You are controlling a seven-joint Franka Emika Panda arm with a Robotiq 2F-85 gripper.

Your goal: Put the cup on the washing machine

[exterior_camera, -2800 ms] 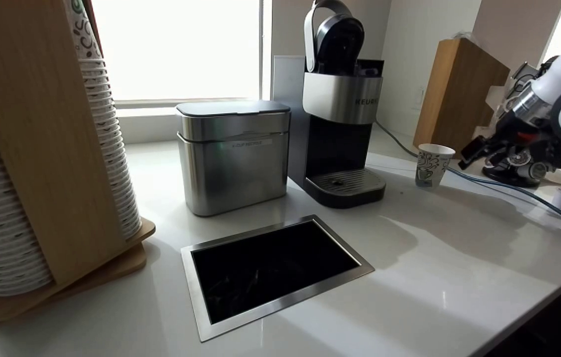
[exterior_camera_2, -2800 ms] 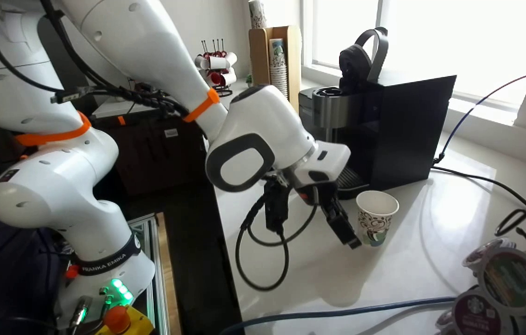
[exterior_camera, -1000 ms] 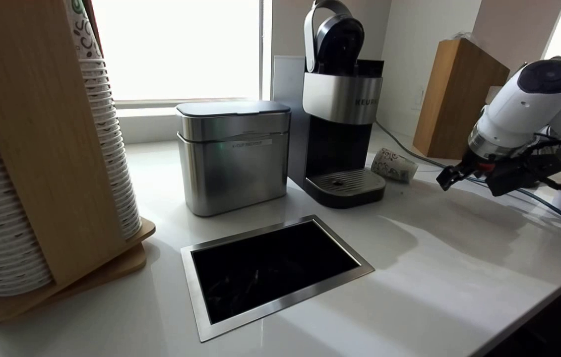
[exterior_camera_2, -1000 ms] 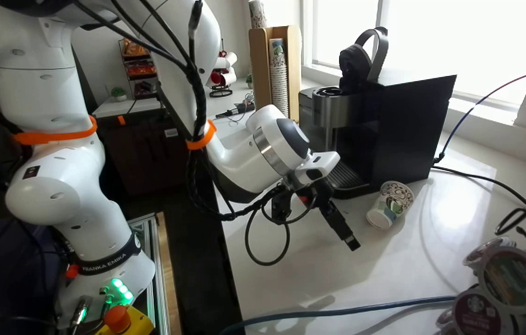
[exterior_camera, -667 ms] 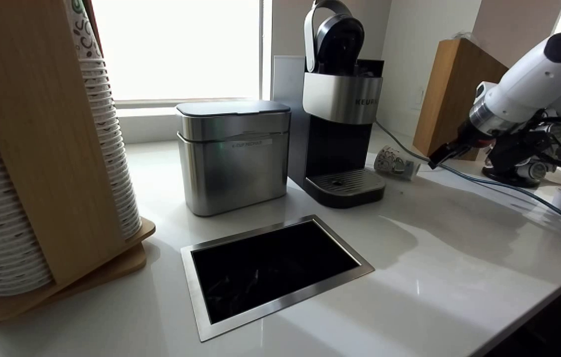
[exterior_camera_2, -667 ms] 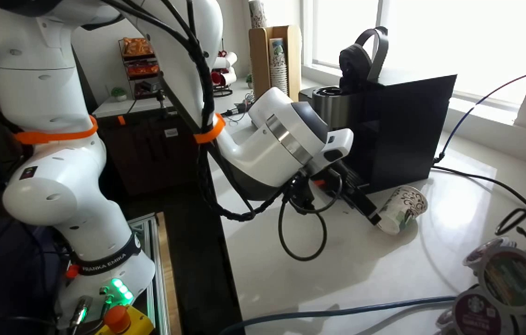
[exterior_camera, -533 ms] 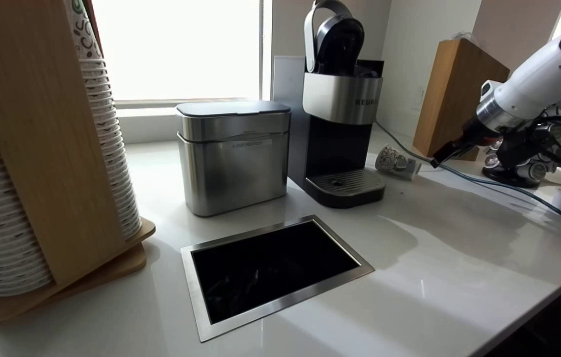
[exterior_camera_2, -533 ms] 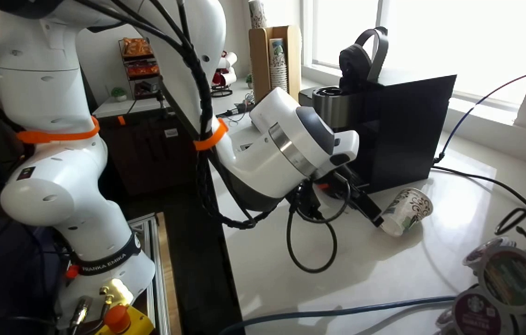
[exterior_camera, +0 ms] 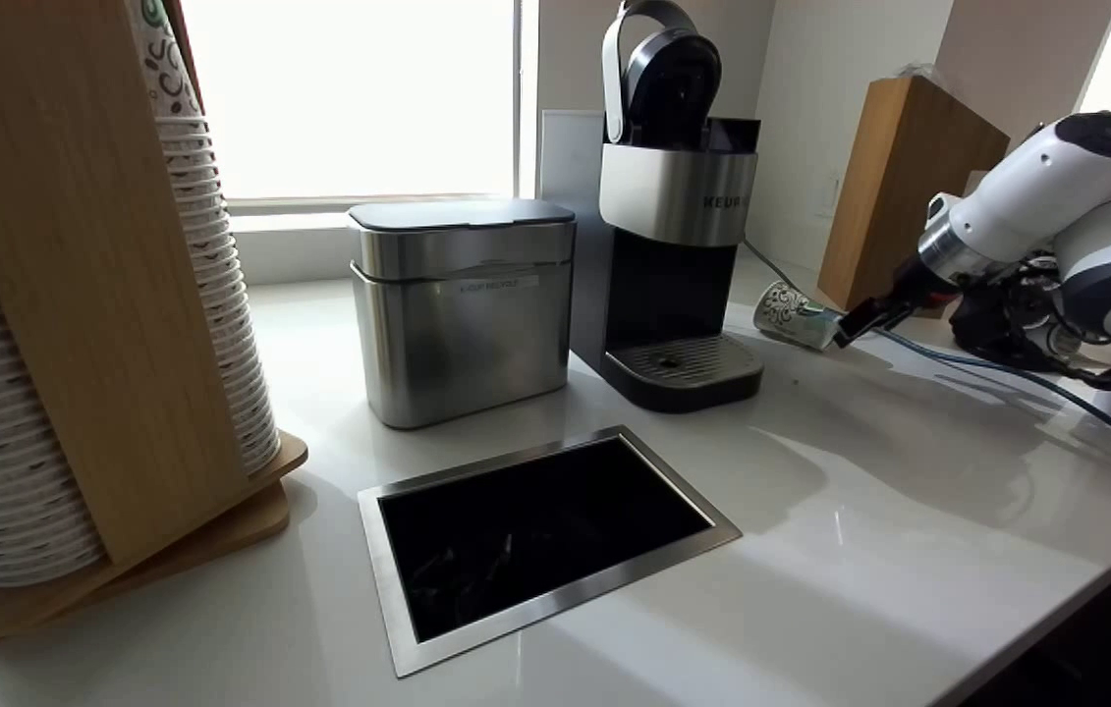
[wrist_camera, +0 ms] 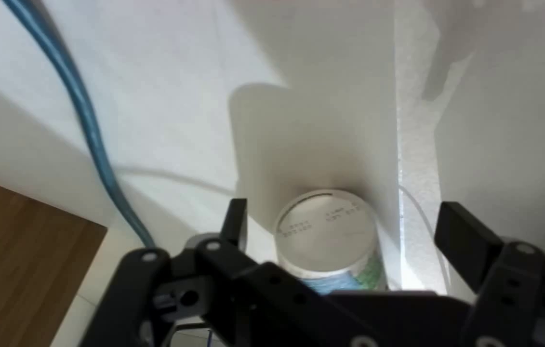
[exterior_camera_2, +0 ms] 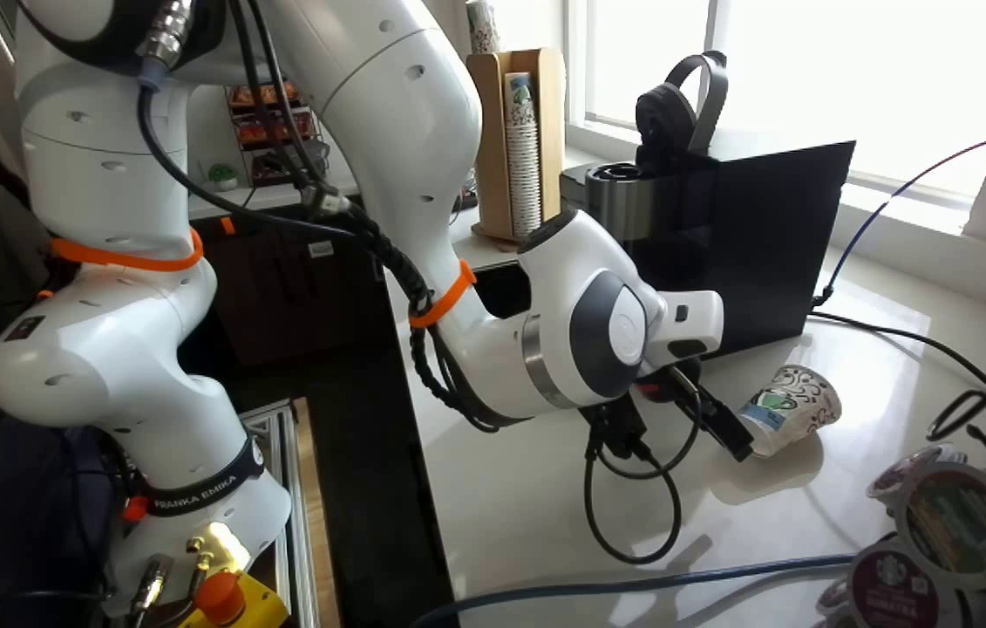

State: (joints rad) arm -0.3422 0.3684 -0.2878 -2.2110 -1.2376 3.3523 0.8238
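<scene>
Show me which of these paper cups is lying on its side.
The lone patterned cup on the counter, near the robot's open jaws, lies sideways; the other paper cups stand in or on the wooden holder.

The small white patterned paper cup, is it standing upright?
No, the cup lies on its side on the glossy white counter.

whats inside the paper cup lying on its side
The cup shows only its patterned side and, in the wrist view, its closed base; its mouth faces away, so the inside is hidden.
</scene>
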